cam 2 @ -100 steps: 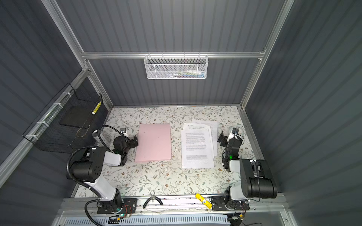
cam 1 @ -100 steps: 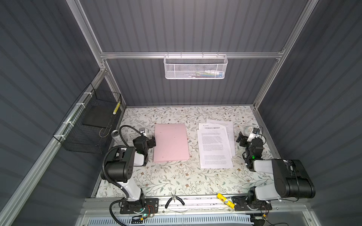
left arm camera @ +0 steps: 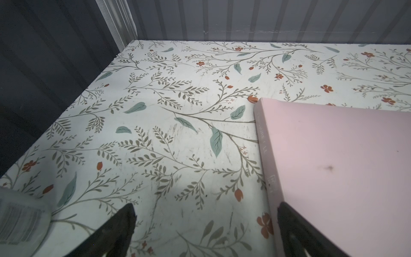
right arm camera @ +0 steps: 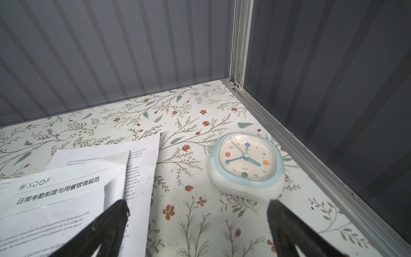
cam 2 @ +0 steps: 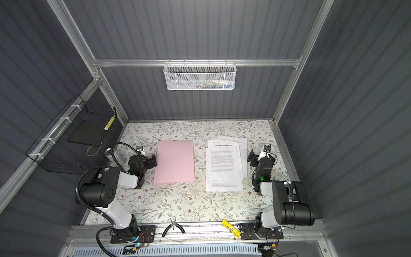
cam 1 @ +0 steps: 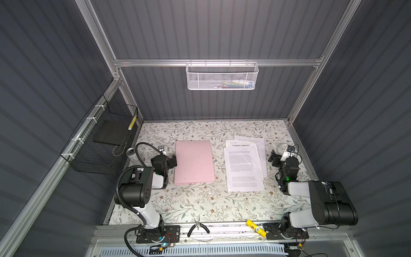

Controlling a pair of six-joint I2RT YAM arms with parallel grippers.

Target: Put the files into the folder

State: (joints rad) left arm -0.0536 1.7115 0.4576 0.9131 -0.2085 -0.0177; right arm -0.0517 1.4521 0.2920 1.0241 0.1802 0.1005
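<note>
The pale-pink folder lies closed and flat on the floral table, left of centre. To its right, the files are several fanned white printed sheets, the upper one with a bold heading. My left gripper is open and empty, low beside the folder's left edge. One of its fingers overlaps that edge in the left wrist view. My right gripper is open and empty, just right of the files.
A white and blue clock lies by the right gripper near the right wall. A can stands left of the left arm. A black wire basket hangs on the left wall. Pliers and a yellow marker lie on the front rail.
</note>
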